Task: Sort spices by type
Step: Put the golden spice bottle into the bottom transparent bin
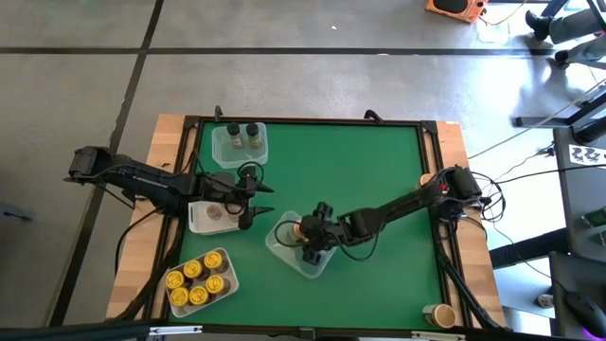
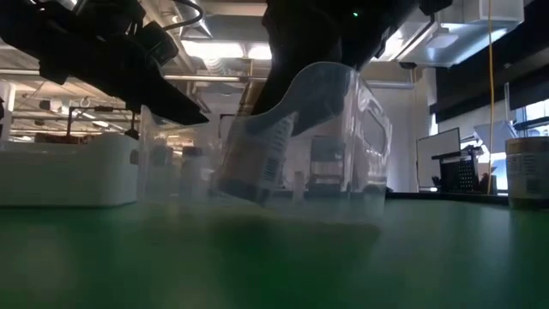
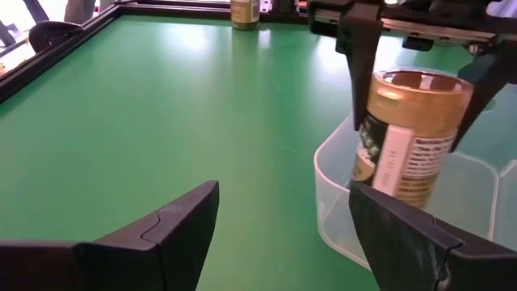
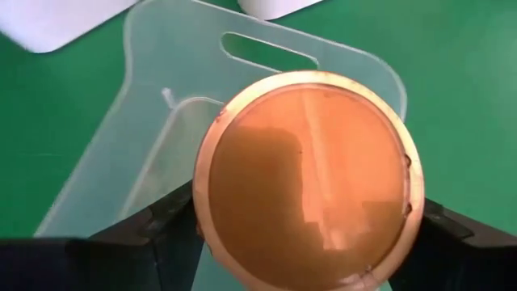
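A spice jar (image 3: 408,137) with an orange-tan lid (image 4: 303,178) and a printed label sits tilted inside a clear plastic tray (image 1: 284,254) near the table's middle. My right gripper (image 1: 312,239) reaches in from the right and is shut on this jar, with its fingers at both sides of the lid in the right wrist view. My left gripper (image 3: 283,226) is open. It hovers over the green mat just left of the clear tray, beside a white tray (image 1: 204,218), and touches nothing. My right gripper pinches the jar's top end just under the lid (image 3: 420,85) between its two fingers (image 3: 359,65), coming from above and pointing down. The jar hangs tilted, with its lower part inside the clear tray (image 3: 339,202). Whether its base touches the tray floor cannot be told.
A tray of several yellow-lidded jars (image 1: 199,281) lies at the near left. A clear tray with two dark-lidded jars (image 1: 240,142) sits at the far left. One lone jar (image 1: 437,314) stands at the near right corner. Bare green mat (image 1: 379,170) spreads to the far right.
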{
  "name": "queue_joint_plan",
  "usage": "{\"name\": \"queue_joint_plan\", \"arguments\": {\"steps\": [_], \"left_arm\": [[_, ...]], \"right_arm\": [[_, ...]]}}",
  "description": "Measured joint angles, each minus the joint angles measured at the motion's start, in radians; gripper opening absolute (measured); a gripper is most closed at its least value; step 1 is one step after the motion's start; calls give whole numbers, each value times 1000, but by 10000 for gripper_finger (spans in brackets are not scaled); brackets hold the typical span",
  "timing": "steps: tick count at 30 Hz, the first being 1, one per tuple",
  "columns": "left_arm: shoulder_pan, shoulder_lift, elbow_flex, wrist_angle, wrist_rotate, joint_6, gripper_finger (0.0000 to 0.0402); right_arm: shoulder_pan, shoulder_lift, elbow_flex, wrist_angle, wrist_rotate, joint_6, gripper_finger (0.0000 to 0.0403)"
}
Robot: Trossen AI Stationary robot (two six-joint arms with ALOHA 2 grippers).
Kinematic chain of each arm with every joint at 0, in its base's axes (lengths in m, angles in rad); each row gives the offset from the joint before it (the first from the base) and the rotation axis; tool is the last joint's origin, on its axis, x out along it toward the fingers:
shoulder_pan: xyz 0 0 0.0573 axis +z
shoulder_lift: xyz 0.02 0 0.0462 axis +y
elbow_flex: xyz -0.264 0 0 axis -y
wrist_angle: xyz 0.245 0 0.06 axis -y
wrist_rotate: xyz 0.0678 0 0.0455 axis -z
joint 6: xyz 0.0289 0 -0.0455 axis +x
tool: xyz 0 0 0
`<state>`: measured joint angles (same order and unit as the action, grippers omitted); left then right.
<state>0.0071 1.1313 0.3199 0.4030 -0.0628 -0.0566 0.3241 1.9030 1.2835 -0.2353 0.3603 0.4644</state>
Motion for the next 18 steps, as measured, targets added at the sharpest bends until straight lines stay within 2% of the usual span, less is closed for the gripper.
{"name": "queue_joint_plan", "arguments": {"steps": [6,8,11,18], "left_arm": [[0,0,0,0,0,-1,276],[0,0,0,0,0,-6,276],[0,0,0,0,0,-6,276],[0,0,0,0,0,-7,276]], "right_arm": [[0,0,0,22,-67,7,299],[0,0,0,32,-61,23,311],[3,0,0,43,11,28,333],[2,0,0,43,-2,-34,361]]}}
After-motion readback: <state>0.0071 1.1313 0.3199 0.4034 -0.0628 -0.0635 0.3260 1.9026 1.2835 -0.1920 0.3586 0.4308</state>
